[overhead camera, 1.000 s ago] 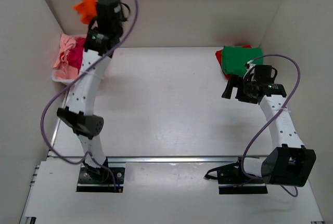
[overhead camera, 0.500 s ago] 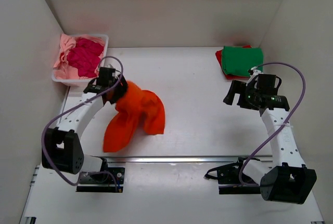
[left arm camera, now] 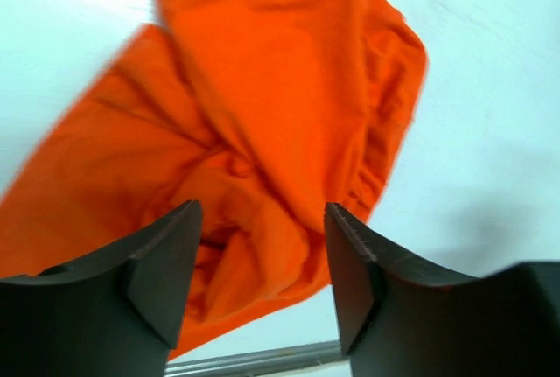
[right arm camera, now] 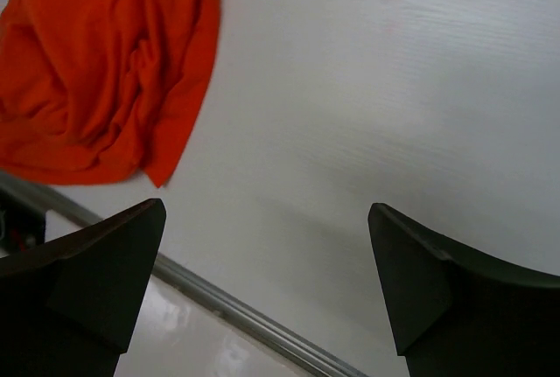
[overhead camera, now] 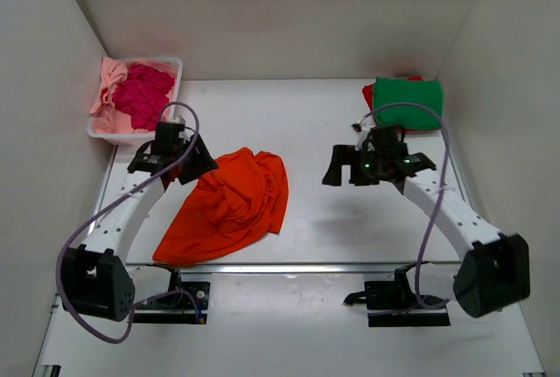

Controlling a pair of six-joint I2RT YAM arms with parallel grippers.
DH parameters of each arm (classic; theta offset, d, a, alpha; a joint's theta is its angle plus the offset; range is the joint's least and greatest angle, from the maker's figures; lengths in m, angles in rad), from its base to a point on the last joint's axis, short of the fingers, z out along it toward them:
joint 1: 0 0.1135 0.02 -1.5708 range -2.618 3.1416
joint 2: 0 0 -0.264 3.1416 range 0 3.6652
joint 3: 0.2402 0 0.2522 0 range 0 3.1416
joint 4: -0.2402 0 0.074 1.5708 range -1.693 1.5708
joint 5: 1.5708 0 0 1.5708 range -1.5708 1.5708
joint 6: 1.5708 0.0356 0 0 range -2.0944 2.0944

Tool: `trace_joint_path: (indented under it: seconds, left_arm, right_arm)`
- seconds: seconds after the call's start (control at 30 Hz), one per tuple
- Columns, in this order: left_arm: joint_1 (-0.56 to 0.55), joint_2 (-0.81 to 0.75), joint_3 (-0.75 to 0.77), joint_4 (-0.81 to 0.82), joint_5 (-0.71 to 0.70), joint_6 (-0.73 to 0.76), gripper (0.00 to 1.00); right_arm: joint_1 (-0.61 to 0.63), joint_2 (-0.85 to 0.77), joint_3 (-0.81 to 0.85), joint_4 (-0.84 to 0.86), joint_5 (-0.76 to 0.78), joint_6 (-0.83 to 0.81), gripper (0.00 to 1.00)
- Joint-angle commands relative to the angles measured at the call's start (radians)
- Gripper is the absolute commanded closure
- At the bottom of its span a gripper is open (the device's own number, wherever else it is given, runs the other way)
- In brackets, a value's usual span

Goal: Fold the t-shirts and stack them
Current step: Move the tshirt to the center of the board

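A bright orange t-shirt [overhead camera: 229,204] lies crumpled and partly spread on the table, left of centre. My left gripper [overhead camera: 199,167] hovers at its upper left edge, jaws open and holding nothing; in the left wrist view the orange t-shirt [left arm camera: 262,106] fills the space beyond the open gripper [left arm camera: 262,259]. My right gripper [overhead camera: 337,171] stands wide open over bare table to the shirt's right. The right wrist view has the orange t-shirt [right arm camera: 96,71] at top left, apart from the gripper [right arm camera: 267,285]. A folded green t-shirt [overhead camera: 408,102] lies on a red one [overhead camera: 368,95] at the back right.
A white basket [overhead camera: 103,131] at the back left holds a magenta t-shirt [overhead camera: 145,94] and a light pink one [overhead camera: 105,88]. A metal rail [overhead camera: 306,266] runs along the table's near edge. White walls close in the left, right and back.
The left arm came down from high over the basket, laid the orange t-shirt on the table and opened. The shirt has spread out. The right arm swung left toward the centre.
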Motion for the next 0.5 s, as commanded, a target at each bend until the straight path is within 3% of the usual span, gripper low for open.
trace_joint_path:
  seconds: [0.0, 0.13, 0.27, 0.47]
  left_arm:
    - [0.069, -0.087, 0.014, -0.092, -0.128, 0.016, 0.33]
    - [0.061, -0.124, -0.061, -0.196, -0.295, 0.068, 0.33]
    - [0.116, -0.219, -0.187, -0.296, -0.314, 0.04, 0.35]
    - [0.12, -0.316, -0.25, -0.316, -0.319, 0.059, 0.39]
  right_arm:
    - [0.12, 0.122, -0.057, 0.164, -0.117, 0.118, 0.01]
    - [0.233, 0.254, -0.057, 0.207, -0.153, 0.132, 0.01]
    - [0.324, 0.334, -0.06, 0.256, -0.201, 0.2, 0.01]
    - [0.454, 0.383, -0.115, 0.366, -0.169, 0.348, 0.38]
